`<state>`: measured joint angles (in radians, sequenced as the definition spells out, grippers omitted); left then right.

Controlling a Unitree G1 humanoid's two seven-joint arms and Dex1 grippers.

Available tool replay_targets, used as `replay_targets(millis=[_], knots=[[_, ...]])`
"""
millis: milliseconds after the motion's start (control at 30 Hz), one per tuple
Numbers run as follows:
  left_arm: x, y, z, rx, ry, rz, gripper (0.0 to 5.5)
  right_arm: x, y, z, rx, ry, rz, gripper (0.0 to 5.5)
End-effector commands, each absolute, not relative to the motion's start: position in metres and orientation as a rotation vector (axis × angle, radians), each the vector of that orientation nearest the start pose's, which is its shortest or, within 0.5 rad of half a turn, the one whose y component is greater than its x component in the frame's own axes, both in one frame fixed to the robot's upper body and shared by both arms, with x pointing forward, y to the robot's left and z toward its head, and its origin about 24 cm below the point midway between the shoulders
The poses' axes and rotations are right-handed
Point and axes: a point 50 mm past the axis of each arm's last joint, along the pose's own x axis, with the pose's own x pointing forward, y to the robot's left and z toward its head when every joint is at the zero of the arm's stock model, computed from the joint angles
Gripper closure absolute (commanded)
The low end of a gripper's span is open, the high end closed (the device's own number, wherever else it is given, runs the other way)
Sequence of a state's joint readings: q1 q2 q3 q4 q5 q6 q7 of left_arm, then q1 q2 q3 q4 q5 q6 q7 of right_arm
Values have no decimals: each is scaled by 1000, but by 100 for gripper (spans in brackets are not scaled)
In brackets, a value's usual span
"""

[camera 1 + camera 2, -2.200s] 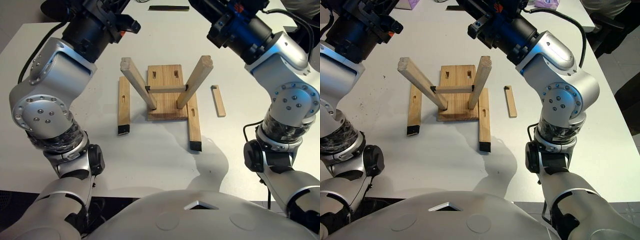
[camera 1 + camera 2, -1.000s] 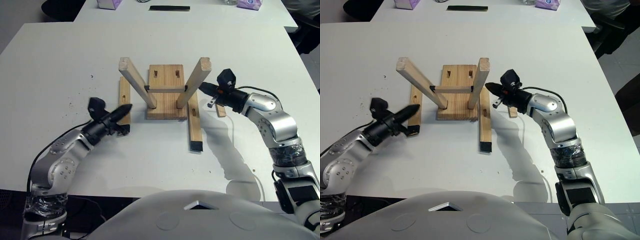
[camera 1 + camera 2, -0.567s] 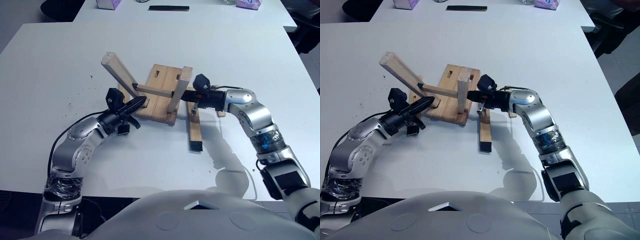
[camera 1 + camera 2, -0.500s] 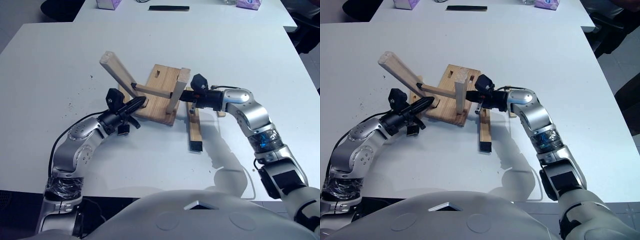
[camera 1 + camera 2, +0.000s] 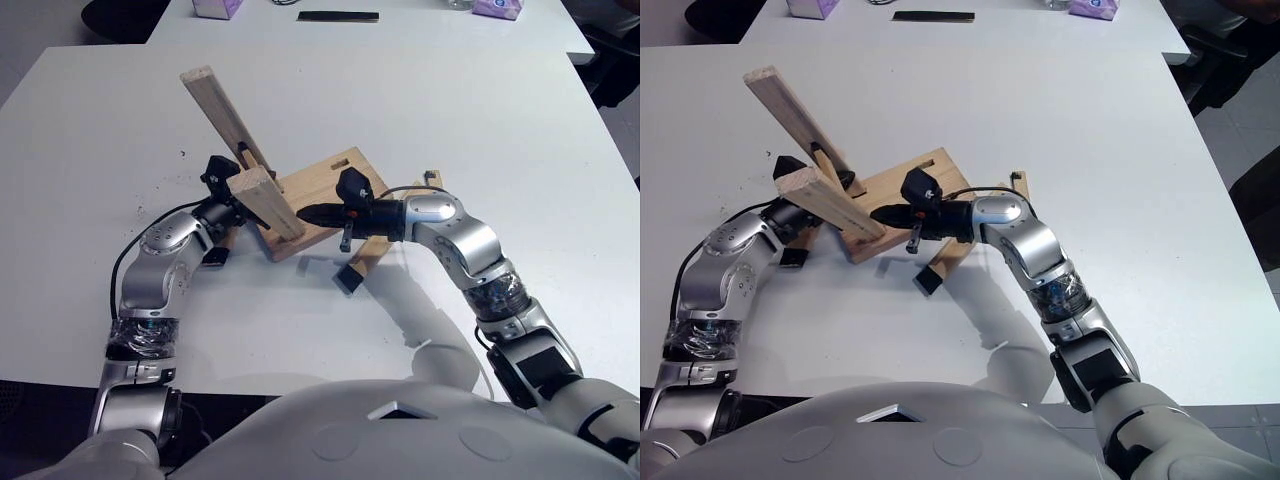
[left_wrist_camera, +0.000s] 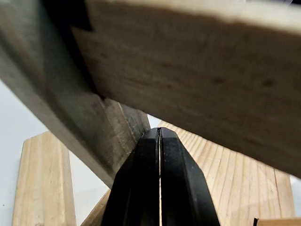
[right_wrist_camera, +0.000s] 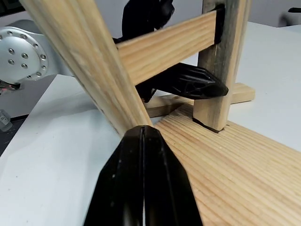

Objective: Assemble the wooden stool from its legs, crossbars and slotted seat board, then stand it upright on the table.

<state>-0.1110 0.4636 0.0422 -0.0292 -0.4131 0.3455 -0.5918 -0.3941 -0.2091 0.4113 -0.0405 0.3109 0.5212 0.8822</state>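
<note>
The slotted seat board (image 5: 335, 175) lies turned askew on the white table, with two legs plugged in and a crossbar (image 7: 164, 47) joining them. One leg (image 5: 215, 105) leans away from me; the other (image 5: 262, 198) tips toward me. My left gripper (image 6: 160, 141) is shut and empty, its tips wedged between the two legs just above the board. My right gripper (image 5: 303, 213) is shut on nothing, its tips over the board at the base of the near leg. A loose leg (image 5: 365, 258) lies slanted under my right wrist, and another (image 5: 213, 252) lies under my left forearm.
A short loose crossbar (image 5: 430, 180) lies beside the board's right corner. A black strip (image 5: 338, 16) and two tissue boxes (image 5: 222, 8) (image 5: 497, 8) sit at the table's far edge. Open tabletop (image 5: 500, 110) stretches on the right and in front.
The board with its two legs has swung further round and leftward. My right gripper pushed across the board toward the left; the left one went in between the legs. The right loose leg got knocked aslant.
</note>
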Motion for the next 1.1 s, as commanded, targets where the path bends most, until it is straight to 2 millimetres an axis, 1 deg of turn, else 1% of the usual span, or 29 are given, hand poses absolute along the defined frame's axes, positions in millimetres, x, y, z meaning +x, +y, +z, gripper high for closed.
replay_targets(millis=[33, 67, 133, 200, 267, 300, 367, 400, 467, 567, 633, 733, 867, 933, 1100], knots=[[281, 207, 75, 23, 190, -581, 550, 251, -24, 105, 60, 196, 1448, 548], [283, 208, 74, 28, 192, -578, 550, 254, -28, 112, 72, 173, 1435, 548], [283, 214, 76, 24, 188, -556, 550, 263, -42, 129, 90, 116, 1394, 548], [276, 223, 79, -14, 178, -523, 550, 283, -67, 147, 92, 61, 1298, 548], [266, 228, 81, -45, 176, -509, 550, 305, -91, 157, 76, 43, 1188, 548], [261, 228, 81, -56, 176, -512, 550, 317, -102, 156, 49, 54, 1131, 548], [252, 223, 83, -68, 173, -528, 550, 338, -121, 140, -8, 122, 1018, 548], [249, 220, 85, -72, 172, -539, 550, 348, -129, 127, -46, 172, 959, 548], [242, 219, 88, -72, 185, -542, 550, 360, -139, 101, -109, 262, 869, 548], [232, 222, 89, -51, 230, -546, 550, 362, -145, 73, -151, 335, 806, 548], [227, 227, 88, -25, 262, -540, 550, 360, -143, 63, -150, 348, 806, 548], [223, 232, 86, 26, 324, -581, 550, 359, -147, 54, -152, 365, 793, 548], [217, 236, 82, 76, 382, -628, 550, 363, -143, 52, -173, 400, 813, 548], [217, 236, 79, 98, 404, -642, 550, 364, -138, 53, -163, 425, 858, 548], [219, 223, 68, 103, 419, -679, 550, 361, -133, 51, -172, 497, 970, 548]])
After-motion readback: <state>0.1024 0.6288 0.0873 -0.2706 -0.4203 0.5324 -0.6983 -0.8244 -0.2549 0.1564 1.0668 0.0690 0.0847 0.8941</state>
